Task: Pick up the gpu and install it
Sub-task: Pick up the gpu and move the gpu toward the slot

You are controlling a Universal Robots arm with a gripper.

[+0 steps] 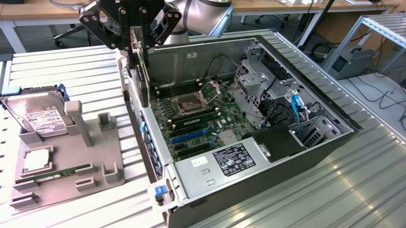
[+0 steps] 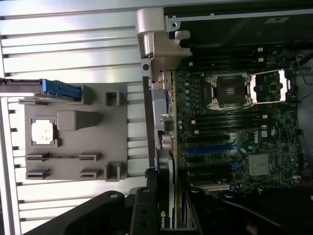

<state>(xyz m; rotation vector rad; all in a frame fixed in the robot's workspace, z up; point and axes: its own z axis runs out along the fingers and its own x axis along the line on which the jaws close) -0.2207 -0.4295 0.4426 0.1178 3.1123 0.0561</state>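
hard drive (image 1: 37, 118): far left of the exterior view, white label up, at the upper end of the grey fixture tray (image 1: 76, 164).
memory stick (image 1: 54, 175): lower left, standing on edge in the slotted holders of the tray, with a square processor chip (image 1: 36, 161) just above it in the frame.
gripper (image 1: 136, 45): top of the exterior view, left of centre; its black fingers are pinched onto the two faces of the gpu.
gpu (image 1: 138, 78): hangs upright and edge-on from the gripper, clear of the tray, over the left wall of the case and not seated in any slot. whether it touches that wall cannot be told. in the wrist view the gpu (image 2: 164, 112) runs between the tray side and the motherboard, silver bracket (image 2: 155, 36) at the end away from the gripper.
computer case (image 1: 266, 190): centre, lying open on the slatted table (image 1: 362, 190).
motherboard (image 1: 209, 118): inside the case, processor socket (image 1: 190, 102) above blue slots (image 1: 190, 136).
power supply (image 1: 231, 161): lower centre, labelled.
drive cage (image 1: 257, 78): right of centre, a blue cable (image 1: 295, 107) just beside it.
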